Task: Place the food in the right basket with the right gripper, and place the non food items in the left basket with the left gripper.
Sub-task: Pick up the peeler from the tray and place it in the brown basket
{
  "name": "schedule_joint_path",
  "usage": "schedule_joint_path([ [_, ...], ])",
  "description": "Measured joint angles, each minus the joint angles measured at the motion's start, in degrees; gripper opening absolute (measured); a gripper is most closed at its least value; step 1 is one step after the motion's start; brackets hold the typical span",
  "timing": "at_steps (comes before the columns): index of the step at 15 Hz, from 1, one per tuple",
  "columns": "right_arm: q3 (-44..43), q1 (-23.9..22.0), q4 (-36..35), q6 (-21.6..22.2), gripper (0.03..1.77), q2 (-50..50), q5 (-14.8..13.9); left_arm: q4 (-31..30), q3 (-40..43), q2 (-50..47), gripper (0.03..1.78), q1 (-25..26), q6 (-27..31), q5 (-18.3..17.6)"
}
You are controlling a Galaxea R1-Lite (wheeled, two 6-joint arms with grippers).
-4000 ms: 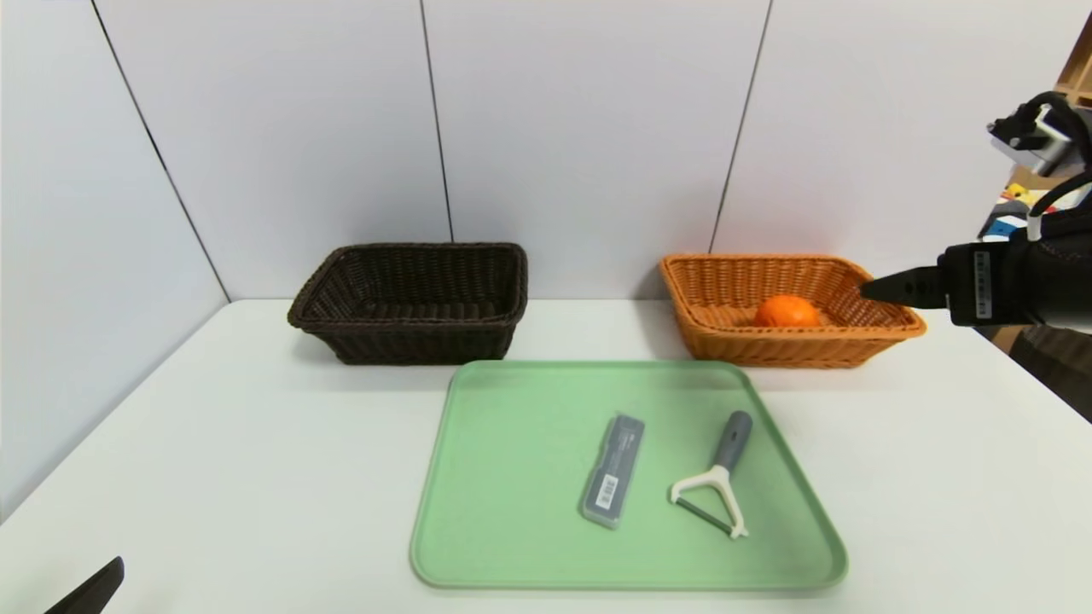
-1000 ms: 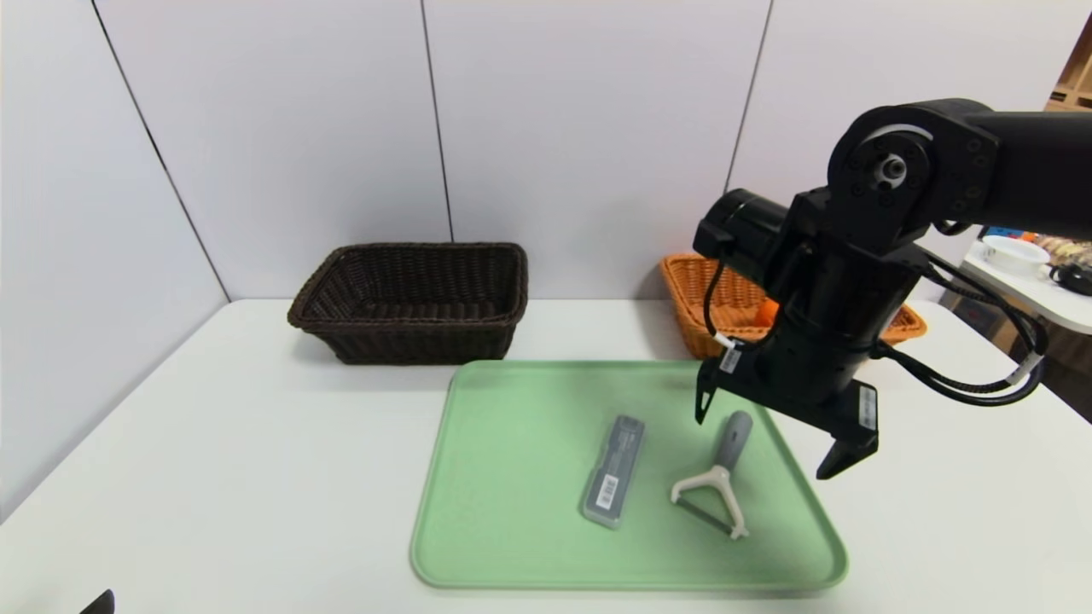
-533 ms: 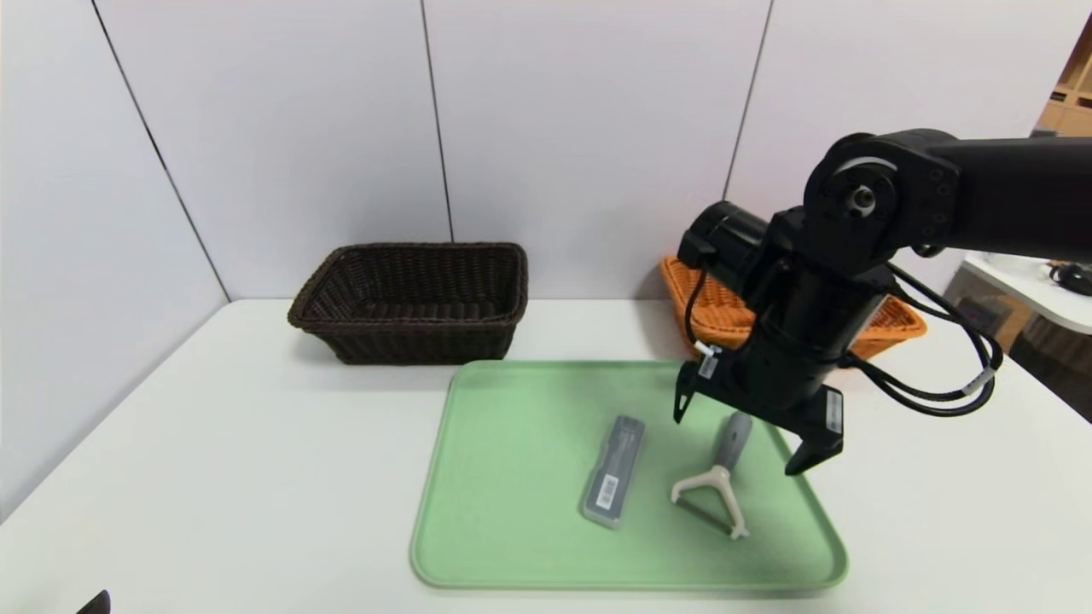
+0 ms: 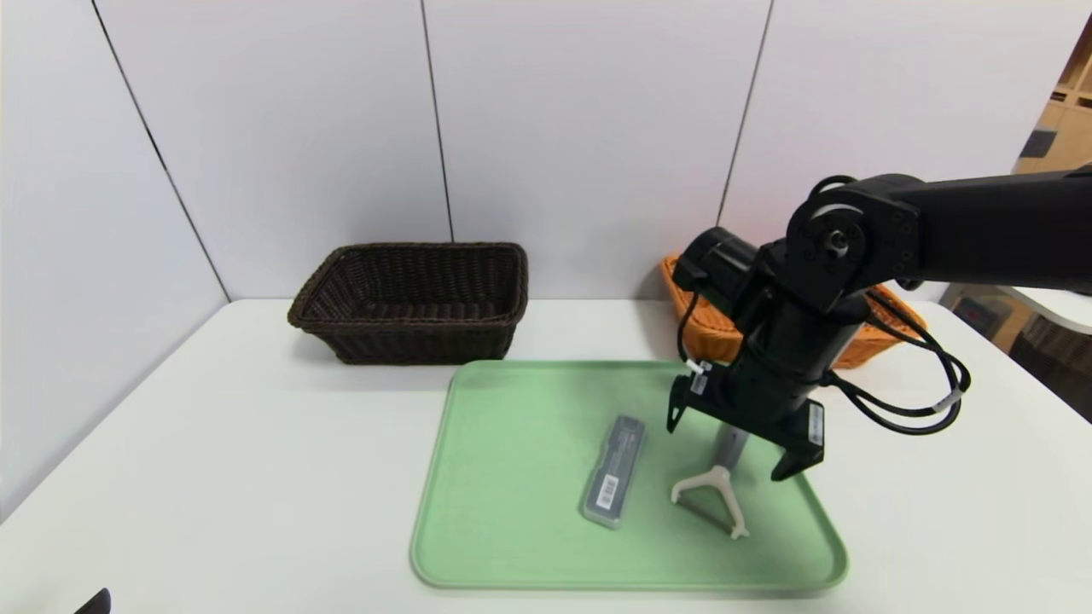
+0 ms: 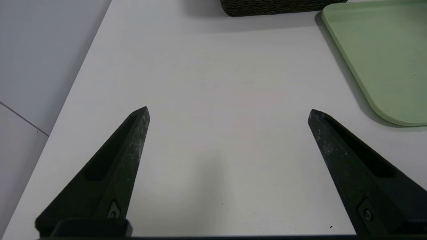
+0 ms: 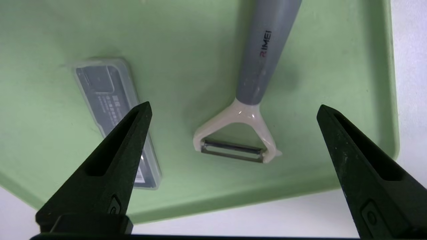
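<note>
On the green tray (image 4: 512, 477) lie a grey and white peeler (image 4: 715, 493) and a flat grey case (image 4: 612, 471). My right gripper (image 4: 727, 448) hangs open just above the peeler's grey handle, fingers either side of it and touching nothing. In the right wrist view the peeler (image 6: 253, 73) lies between the wide jaws of my right gripper (image 6: 233, 106), with the case (image 6: 110, 106) beside one finger. The left basket (image 4: 409, 298) is dark brown. The orange right basket (image 4: 708, 328) is mostly behind my right arm, and the food is hidden. My left gripper (image 5: 228, 110) is open over bare table.
The white table (image 4: 256, 477) extends left of and in front of the tray. A fingertip (image 4: 95, 602) of the left gripper shows at the near left corner. The tray's corner (image 5: 383, 50) and the dark basket's base (image 5: 277, 4) appear in the left wrist view.
My right arm has swung from beside the orange basket to over the tray, and in the last second has sunk lower and slightly left over the peeler. The left arm has drawn back slightly.
</note>
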Motion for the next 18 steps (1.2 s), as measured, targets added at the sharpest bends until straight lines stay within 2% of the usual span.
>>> schedule_joint_path([
  [18,3.7,-1.2,-4.1,-1.0,1.70,2.4,0.2,0.0,-0.2,0.1,1.69,0.0,0.0,0.1],
])
